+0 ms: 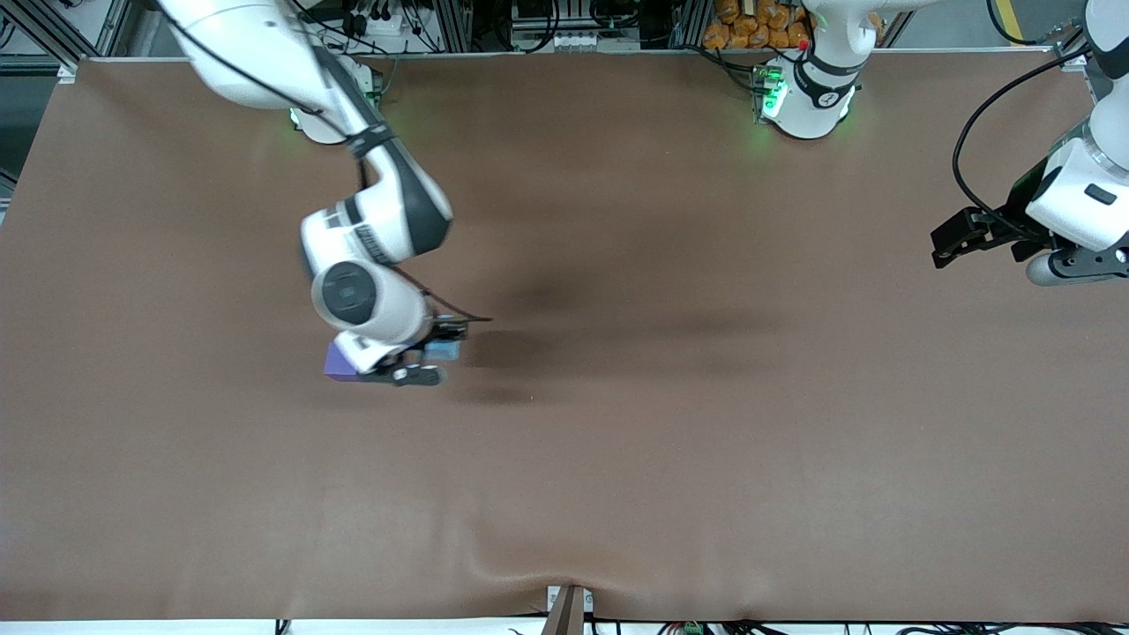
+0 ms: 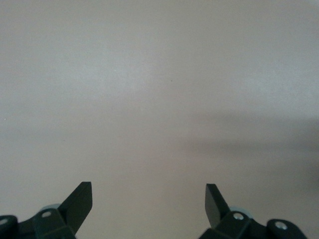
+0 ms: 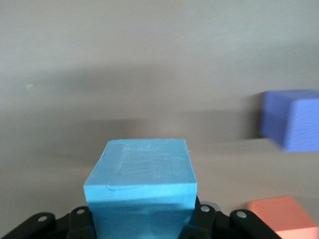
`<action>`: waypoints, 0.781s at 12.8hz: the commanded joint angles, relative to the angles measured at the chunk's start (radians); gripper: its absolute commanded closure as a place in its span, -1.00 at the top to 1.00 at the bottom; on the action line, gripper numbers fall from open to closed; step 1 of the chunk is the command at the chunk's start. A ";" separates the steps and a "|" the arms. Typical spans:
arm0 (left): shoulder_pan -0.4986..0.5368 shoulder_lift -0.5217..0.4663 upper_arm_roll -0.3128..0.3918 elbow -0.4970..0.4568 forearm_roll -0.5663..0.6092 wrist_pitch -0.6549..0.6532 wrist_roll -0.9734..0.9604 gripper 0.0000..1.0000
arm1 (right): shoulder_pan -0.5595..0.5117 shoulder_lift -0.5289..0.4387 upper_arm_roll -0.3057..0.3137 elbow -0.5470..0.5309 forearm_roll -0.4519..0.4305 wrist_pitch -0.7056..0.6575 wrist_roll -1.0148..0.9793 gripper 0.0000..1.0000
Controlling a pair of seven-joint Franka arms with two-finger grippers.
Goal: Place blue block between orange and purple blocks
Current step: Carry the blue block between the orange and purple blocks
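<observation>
Purple block (image 3: 291, 118) beside gripped blue block (image 3: 142, 191)

Orange block (image 3: 279, 217): cut off by the right wrist view's edge; hidden under the right arm in the front view. Purple block (image 1: 338, 362): partly covered by that arm. Right gripper's fingers: partly hidden by the blue block (image 3: 142, 191) between them.

Three blocks show: one blue block (image 3: 141, 186), one purple block (image 3: 291, 119) and one orange block (image 3: 281, 216). Two robot arms stand at one brown table (image 1: 706, 441), each with one gripper.
</observation>
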State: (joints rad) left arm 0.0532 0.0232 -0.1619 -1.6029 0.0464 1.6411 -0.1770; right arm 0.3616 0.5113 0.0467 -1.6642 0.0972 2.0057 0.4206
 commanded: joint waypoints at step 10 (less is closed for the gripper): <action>0.011 -0.017 -0.007 -0.023 -0.016 0.011 0.014 1.00 | -0.237 -0.192 0.016 -0.414 -0.025 0.101 -0.289 -0.79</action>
State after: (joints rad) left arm 0.0535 0.0232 -0.1620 -1.6061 0.0463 1.6412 -0.1770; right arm 0.1369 0.3857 0.0520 -1.9994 0.0902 2.0768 0.1564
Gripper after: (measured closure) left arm 0.000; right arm 0.383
